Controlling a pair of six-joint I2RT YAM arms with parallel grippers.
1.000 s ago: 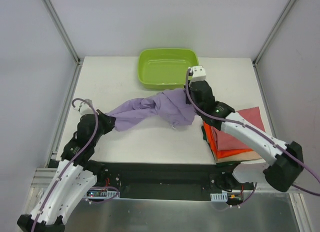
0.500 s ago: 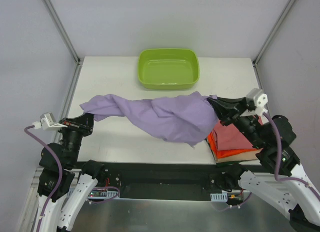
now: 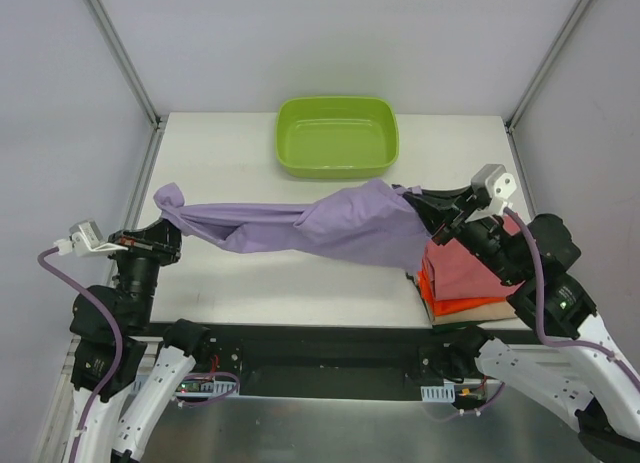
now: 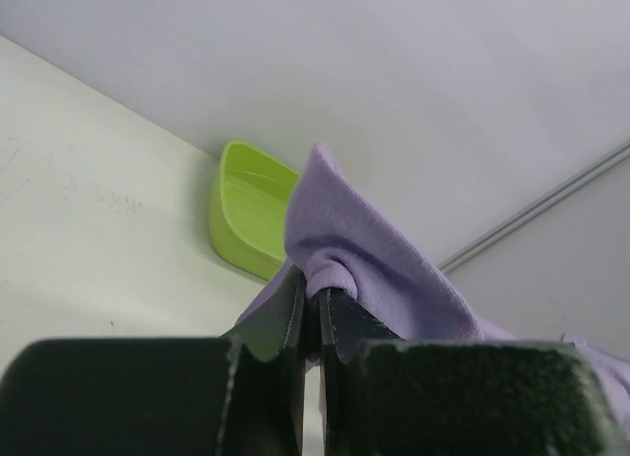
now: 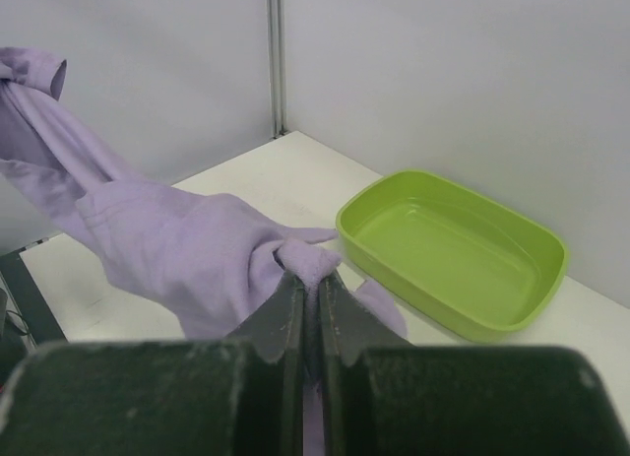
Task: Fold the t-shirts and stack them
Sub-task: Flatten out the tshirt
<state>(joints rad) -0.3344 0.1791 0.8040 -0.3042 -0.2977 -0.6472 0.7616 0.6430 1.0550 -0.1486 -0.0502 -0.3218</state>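
Note:
The lilac t-shirt (image 3: 330, 223) hangs bunched and stretched between both grippers, above the white table. My left gripper (image 3: 168, 211) is shut on its left end, and the cloth bulges over the jaws in the left wrist view (image 4: 374, 254). My right gripper (image 3: 420, 196) is shut on its right end; in the right wrist view the shirt (image 5: 187, 244) trails away to the left. A stack of folded shirts lies at the near right: the rose-red one (image 3: 478, 263) on top, the orange one (image 3: 445, 301) under it. The edge of a dark shirt can be made out at the stack's left side.
A lime-green tub (image 3: 337, 136) stands at the back centre of the table (image 3: 230, 153); it also shows in the left wrist view (image 4: 246, 220) and the right wrist view (image 5: 453, 249). Metal frame posts and grey walls close in the sides.
Both arms swung outward, lifting the shirt off the table and spreading it. In the last half second it was pulled tauter and narrower, and its left end moved slightly left.

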